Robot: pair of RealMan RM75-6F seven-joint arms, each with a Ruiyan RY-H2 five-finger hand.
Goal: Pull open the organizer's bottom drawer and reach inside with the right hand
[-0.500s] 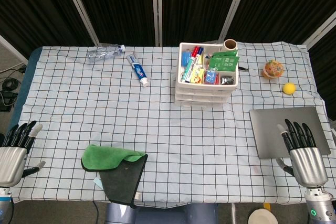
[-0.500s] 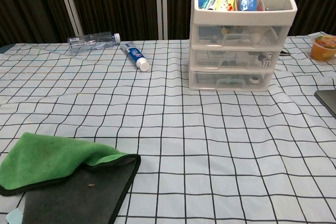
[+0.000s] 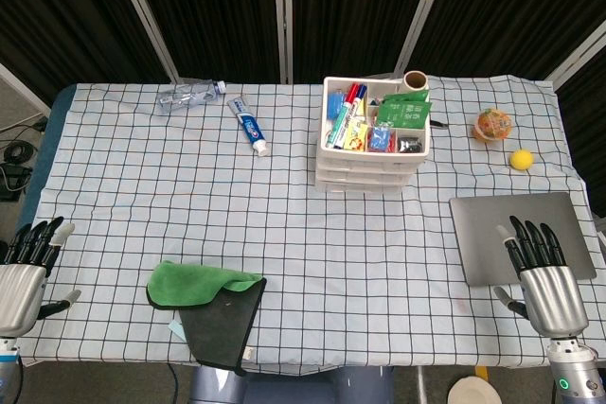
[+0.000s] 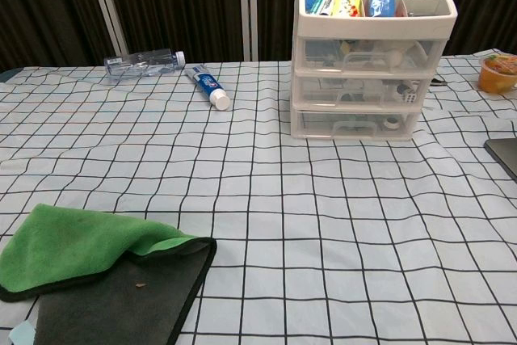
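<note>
- Right hand (image 3: pixel 542 270) is hovering empty at the near right corner of the tabletop (image 3: pixel 312 243), fingers extended and apart, grasping nothing; it is lying over the near edge of a grey flat pad (image 3: pixel 492 229), well apart from the organizer, so the reach seems not yet begun.
- Left hand (image 3: pixel 24 267) is waiting at the near left edge, likewise released with fingers spread, out of the way of the working side.
- White three-drawer organizer (image 4: pixel 371 78) is standing upright toward the far middle of the checked cloth, its drawer fronts facing the robot, which suits a straight pull toward the body.
- Its bottom drawer (image 4: pixel 355 124) is sitting flush and closed, with a small handle at the centre of the front; the task is probably at its very start.
- Markers and packets are filling the open top tray (image 3: pixel 376 118), so a pull on the low drawer may call for care against tipping or dragging the light unit.
- Green cloth (image 3: pixel 194 288) over a dark one, a toothpaste tube (image 3: pixel 248 125), a clear bottle (image 3: pixel 189 95), a jelly cup (image 3: pixel 492 124) and a yellow ball (image 3: pixel 521 159) are lying clear of the likely path.
</note>
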